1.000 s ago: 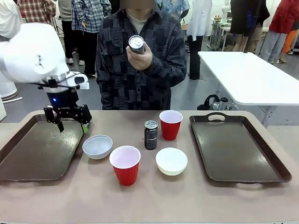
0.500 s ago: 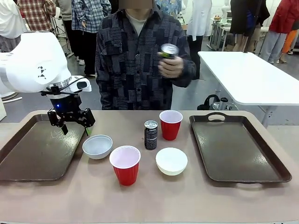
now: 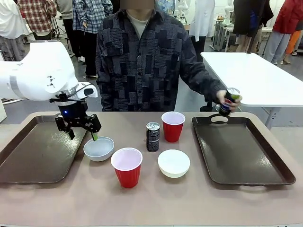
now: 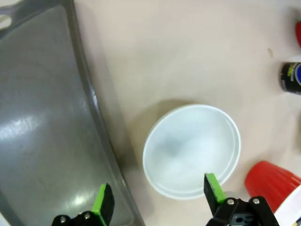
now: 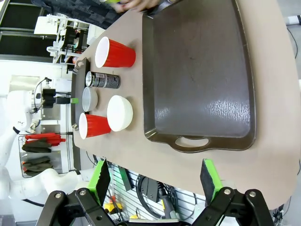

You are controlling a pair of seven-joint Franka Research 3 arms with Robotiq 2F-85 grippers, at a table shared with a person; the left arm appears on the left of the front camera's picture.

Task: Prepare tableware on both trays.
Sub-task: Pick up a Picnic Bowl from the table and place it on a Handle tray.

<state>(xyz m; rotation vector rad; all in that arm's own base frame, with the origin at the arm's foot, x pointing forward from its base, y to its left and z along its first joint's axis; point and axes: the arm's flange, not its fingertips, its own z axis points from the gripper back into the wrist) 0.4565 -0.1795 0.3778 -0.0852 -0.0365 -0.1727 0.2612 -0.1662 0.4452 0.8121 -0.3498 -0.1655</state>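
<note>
Reading the tabletop from the front camera as a clock face, twelve toward the person, I have the left gripper (image 3: pixel 83 136) hanging with its jaws apart and holding nothing. It straddles the gap between the left tray (image 3: pixel 33 156) and the left bowl (image 3: pixel 99 149). On the left wrist camera one green pad (image 4: pixel 104 203) sits over the tray's rim and the other over the bowl's inside edge; whether either touches, I cannot tell. That bowl sits mouth up on the table (image 3: pixel 199 203), just beside the tray's three o'clock rim, at about four o'clock from the gripper and close beneath it.

The right gripper (image 5: pixel 154 178) is likewise spread wide with no load, high off the six o'clock end of the right tray (image 3: pixel 239 156). Both trays lie flat with their long axes running twelve to six, handles at those ends.

Between the trays everything stands upright, mouth or lid up:
- the near cup (image 3: pixel 127 166), at five o'clock from the left bowl
- the can (image 3: pixel 152 137), at centre, long axis vertical
- the far cup (image 3: pixel 173 126), just beside the can at two o'clock
- the right bowl (image 3: pixel 173 162), at five o'clock from the can

The person's hand (image 3: pixel 221 98) holds a second can (image 3: pixel 232 94) tilted, lid end uppermost, above the twelve o'clock end of the right tray, well apart from both grippers.
</note>
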